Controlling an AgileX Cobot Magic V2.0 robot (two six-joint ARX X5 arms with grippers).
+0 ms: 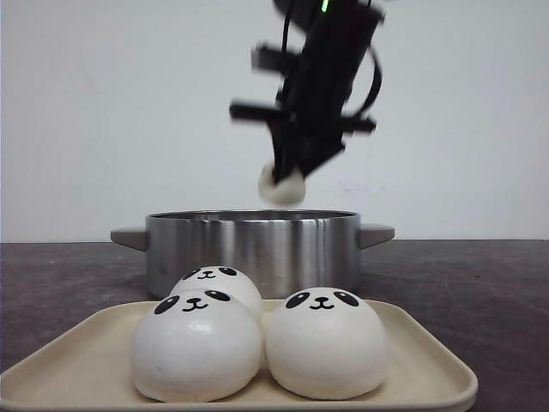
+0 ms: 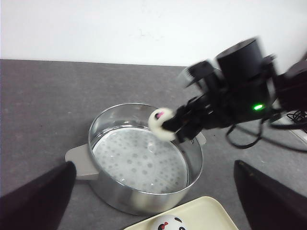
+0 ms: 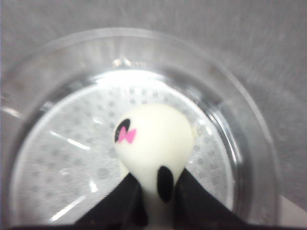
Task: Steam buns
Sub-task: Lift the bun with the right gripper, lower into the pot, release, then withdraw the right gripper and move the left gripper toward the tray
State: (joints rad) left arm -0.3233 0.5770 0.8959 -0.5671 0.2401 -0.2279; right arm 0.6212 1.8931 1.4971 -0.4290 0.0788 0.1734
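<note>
Right gripper jaws clamped on a bun above the pot, three buns on the tray at 6 o'clock from it, left gripper jaws apart.

Lighting's pretty even and soft all round, with the white wall blown a bit bright and only faint shadows under the white panda-faced buns on the cream tray. The black right gripper is motion-smeared in both the front and left wrist views. The right wrist shot is soft all over, with white glare streaks on the shiny steel pot's perforated floor.
</note>
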